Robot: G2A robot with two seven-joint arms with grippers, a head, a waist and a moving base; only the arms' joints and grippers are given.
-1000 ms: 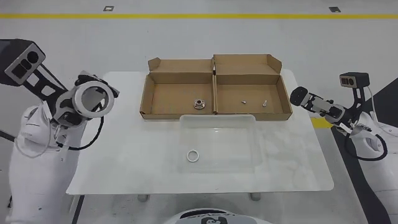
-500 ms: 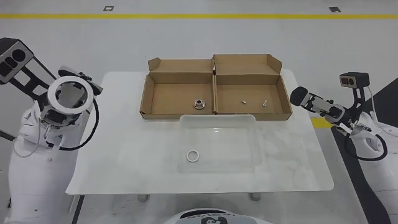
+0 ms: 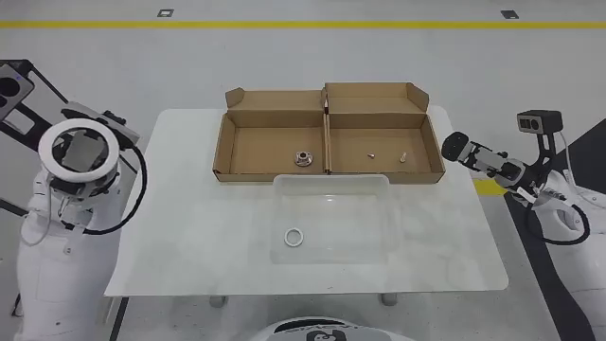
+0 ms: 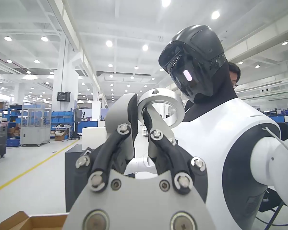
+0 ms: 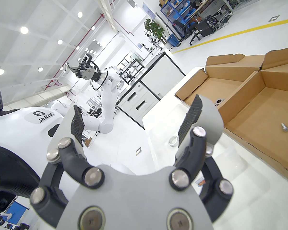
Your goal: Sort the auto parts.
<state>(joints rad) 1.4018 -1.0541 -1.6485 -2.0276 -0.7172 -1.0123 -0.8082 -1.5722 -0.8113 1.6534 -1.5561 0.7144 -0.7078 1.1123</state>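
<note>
Pinching a large metal ring (image 4: 175,99) with the left gripper (image 4: 139,112), pressing on its wall from outside with one finger and from inside the bore with the other. Holding that ring raised in the air, out past the 9 o'clock edge of the table (image 3: 189,237), well apart from everything on it.

Spreading the right gripper (image 5: 136,102) wide with nothing between the pads. Hovering it just off the table's 3 o'clock edge, near the right cardboard box (image 3: 431,147).

Seeing that box and the left cardboard box (image 3: 222,147) touching side by side at the table's 12 o'clock side, both open on top with rear flaps standing up. Finding a small flanged metal part (image 3: 302,159) in the left box, toward its 4 o'clock corner. Finding one small bolt (image 3: 371,156) and a second bolt (image 3: 403,158) in the right box, near its 6 o'clock wall and slightly apart from each other.

Seeing a clear plastic tray (image 3: 331,180) just at 6 o'clock of the boxes, around mid-table. Finding a small white ring (image 3: 294,238) lying flat inside the tray, toward its 7 o'clock corner.
</note>
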